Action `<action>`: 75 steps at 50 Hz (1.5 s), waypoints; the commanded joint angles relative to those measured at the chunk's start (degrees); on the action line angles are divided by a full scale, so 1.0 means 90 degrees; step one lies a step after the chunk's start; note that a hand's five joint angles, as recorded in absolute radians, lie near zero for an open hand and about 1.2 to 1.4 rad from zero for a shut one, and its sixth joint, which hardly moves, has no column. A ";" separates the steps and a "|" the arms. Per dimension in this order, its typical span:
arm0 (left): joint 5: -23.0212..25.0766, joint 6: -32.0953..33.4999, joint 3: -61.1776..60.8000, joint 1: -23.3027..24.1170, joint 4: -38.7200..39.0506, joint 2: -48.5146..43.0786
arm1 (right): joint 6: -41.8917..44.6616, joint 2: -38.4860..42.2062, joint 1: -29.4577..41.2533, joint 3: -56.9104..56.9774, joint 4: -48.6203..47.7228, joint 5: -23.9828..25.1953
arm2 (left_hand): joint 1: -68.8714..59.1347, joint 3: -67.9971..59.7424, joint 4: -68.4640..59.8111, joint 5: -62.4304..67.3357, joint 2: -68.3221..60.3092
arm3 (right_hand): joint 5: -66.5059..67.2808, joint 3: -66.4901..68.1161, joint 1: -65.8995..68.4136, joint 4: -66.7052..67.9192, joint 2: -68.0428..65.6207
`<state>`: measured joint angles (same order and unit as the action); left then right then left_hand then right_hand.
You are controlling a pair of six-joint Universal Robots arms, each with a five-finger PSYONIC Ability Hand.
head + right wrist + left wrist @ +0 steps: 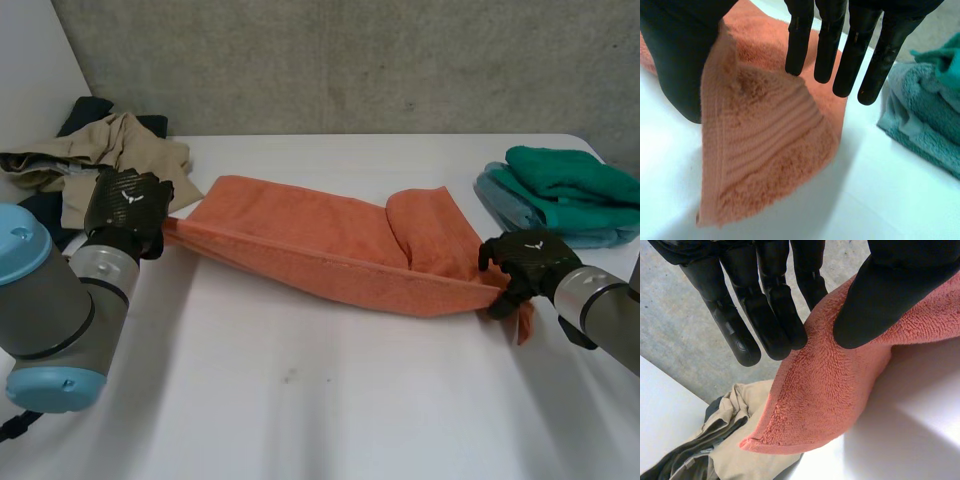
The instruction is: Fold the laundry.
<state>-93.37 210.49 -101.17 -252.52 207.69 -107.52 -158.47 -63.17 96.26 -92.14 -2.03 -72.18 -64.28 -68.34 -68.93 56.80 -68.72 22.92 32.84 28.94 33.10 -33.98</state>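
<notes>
An orange towel (pixel 330 240) is stretched across the white table (pixel 330 400) between my two hands, folded lengthwise, with a loose fold lying on top near its right end. My left hand (pixel 125 205) holds the towel's left end a little above the table. In the left wrist view the thumb (pixel 880 295) pinches the orange towel (pixel 825 390) against the fingers (pixel 775 315). My right hand (pixel 530 262) is at the towel's right corner. There its fingers (pixel 850 50) are straight and stand off the orange towel (pixel 770 150), which hangs beside the thumb (pixel 680 60).
A stack of folded teal and blue towels (pixel 565 190) lies at the back right, close beside my right hand, teal towels (pixel 930 120). A heap of beige and dark clothes (pixel 110 150) sits at the back left, behind my left hand, beige cloth (pixel 730 440).
</notes>
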 commanded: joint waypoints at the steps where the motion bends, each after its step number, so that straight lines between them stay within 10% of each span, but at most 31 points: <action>1: -0.0016 0.0010 -0.0135 0.0002 -0.0147 0.0110 | 0.0088 -0.0119 -0.0206 -0.0172 0.0274 0.0109 | -0.1747 -0.1296 -0.1230 0.1467 -0.1254 | 0.2056 0.2065 0.2497 0.2035 -0.1937; 4: -0.0026 0.0039 -0.0223 -0.0008 -0.0235 0.0218 | 0.0176 -0.0315 -0.0353 -0.0298 0.0343 0.0236 | -0.1747 -0.1296 -0.1230 0.1467 -0.1254 | 0.5223 0.5232 0.5665 0.5203 -0.5105; 30: -0.0065 0.1728 -0.2185 -0.0194 -0.3712 0.2980 | 0.5547 -0.2922 -0.1154 -0.1285 0.4532 0.0021 | -0.1747 -0.1296 -0.1230 0.1467 -0.1254 | 0.5232 0.5240 0.5673 0.5211 -0.5113; 62: 0.0013 0.2051 0.0165 -0.0262 -0.1477 0.0257 | 0.3887 -0.0882 -0.0090 0.0920 0.2492 -0.0222 | -0.1747 -0.1296 -0.1230 0.1467 -0.1254 | 0.5232 0.5240 0.5673 0.5211 -0.5113; 75: -0.0182 0.2501 0.4404 -0.0028 0.0340 -0.0788 | 0.2404 0.0505 0.0828 0.6299 0.0073 -0.1043 | -0.1747 -0.1296 -0.1230 0.1467 -0.1254 | 0.5232 0.5240 0.5673 0.5211 -0.5113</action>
<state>-93.63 232.21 -81.16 -254.26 203.98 -111.32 -130.94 -64.07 100.07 -60.36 9.60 -77.72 -64.28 -68.39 -68.94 56.80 -68.75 56.82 67.88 56.26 68.36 -67.60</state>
